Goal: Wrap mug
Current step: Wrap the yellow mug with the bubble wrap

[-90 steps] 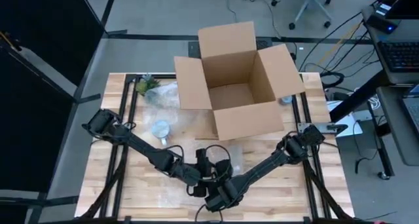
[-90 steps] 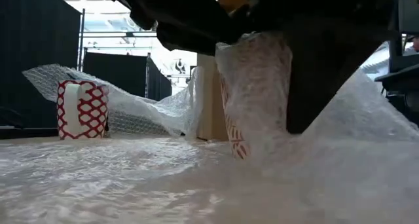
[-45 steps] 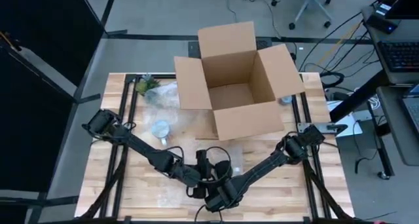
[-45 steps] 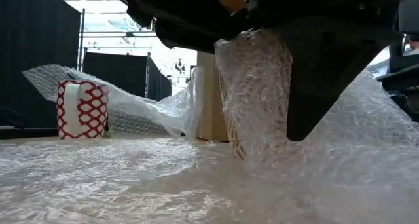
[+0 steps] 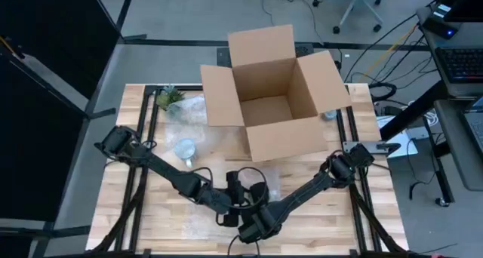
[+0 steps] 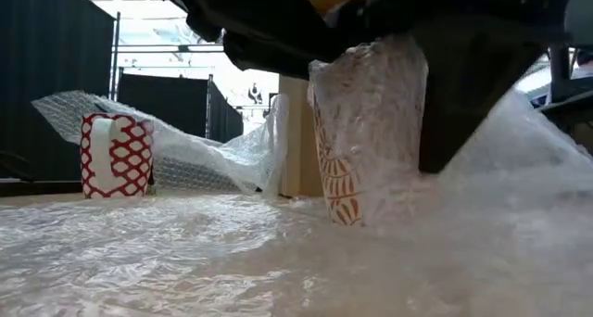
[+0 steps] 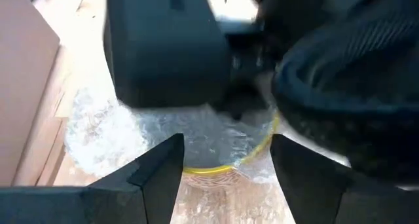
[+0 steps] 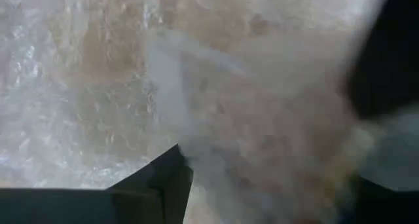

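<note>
The mug (image 6: 357,141) stands near the front edge of the table (image 5: 128,190), about in the middle. It is upright and sits on a big sheet of bubble wrap (image 6: 185,261). Some of that wrap is pulled up around it.

Both arms meet right over the mug. The left gripper (image 5: 238,201) hangs above it with its two fingers spread apart, and the yellow rim shows between them in the left wrist view. They do not seem to hold anything. The right gripper (image 5: 253,229) is just beside it, closer to the front edge. I cannot tell if its fingers are apart or pinched on the wrap.

The mug is hard and could break if it tips or drops. It is probably a bit heavy for its size. The bubble wrap is soft, light and slippery, and it springs back when let go. I think it is best to pinch the wrap by a loose edge and fold it over, and to steady the mug at its rim.

A cardboard box (image 5: 275,99) stands open at the back edge of the table. It looks empty inside. A second mug (image 6: 116,155), red and white, waits at the back left on more wrap.
</note>
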Tool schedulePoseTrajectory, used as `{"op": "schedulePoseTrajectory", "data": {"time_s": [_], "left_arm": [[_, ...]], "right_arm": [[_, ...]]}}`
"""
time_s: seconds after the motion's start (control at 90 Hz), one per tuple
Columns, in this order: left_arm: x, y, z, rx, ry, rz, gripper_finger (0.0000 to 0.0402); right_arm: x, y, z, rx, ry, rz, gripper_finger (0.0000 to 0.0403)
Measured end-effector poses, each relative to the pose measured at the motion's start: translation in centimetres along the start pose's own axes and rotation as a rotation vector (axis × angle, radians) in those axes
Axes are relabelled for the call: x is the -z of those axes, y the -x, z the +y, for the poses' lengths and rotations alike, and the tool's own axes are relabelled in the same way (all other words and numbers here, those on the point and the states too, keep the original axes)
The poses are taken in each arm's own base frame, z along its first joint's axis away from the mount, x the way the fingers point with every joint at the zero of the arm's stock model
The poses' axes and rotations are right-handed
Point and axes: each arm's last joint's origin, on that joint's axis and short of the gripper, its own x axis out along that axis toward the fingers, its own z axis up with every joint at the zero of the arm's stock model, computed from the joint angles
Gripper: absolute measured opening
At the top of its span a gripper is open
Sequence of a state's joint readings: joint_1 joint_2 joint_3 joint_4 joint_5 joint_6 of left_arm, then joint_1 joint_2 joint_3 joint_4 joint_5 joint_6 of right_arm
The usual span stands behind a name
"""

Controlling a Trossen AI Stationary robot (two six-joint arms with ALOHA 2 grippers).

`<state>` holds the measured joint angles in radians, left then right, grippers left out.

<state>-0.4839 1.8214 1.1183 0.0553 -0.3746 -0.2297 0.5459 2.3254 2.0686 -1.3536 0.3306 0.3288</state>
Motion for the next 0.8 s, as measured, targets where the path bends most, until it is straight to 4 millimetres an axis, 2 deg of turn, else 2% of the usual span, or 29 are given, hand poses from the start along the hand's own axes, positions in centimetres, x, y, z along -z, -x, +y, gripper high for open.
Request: {"op": "schedulePoseTrajectory", "data": {"time_s": [0.322, 0.633, 0.733, 0.8], "left_arm": [[-0.5, 0.4, 0.3, -0.001, 0.011, -0.017, 0.0219], [-0.5, 0.4, 0.3, 0.0, 0.011, -0.019, 0.0219], [-0.6, 0.4, 0.3, -0.001, 0.013, -0.022, 0.0219], [-0.6, 0.4, 0.3, -0.001, 0.014, -0.022, 0.0219]], "right_arm": [[0.7, 3.4, -1.6, -0.02, -0.054, -0.071, 0.0238], [1.8, 6.8, -2.8, -0.124, -0.072, -0.122, 0.0243], [1.6, 7.1, -2.6, -0.173, -0.073, -0.148, 0.0243], [1.1, 6.5, -1.8, -0.196, -0.066, -0.164, 0.0243]]}}
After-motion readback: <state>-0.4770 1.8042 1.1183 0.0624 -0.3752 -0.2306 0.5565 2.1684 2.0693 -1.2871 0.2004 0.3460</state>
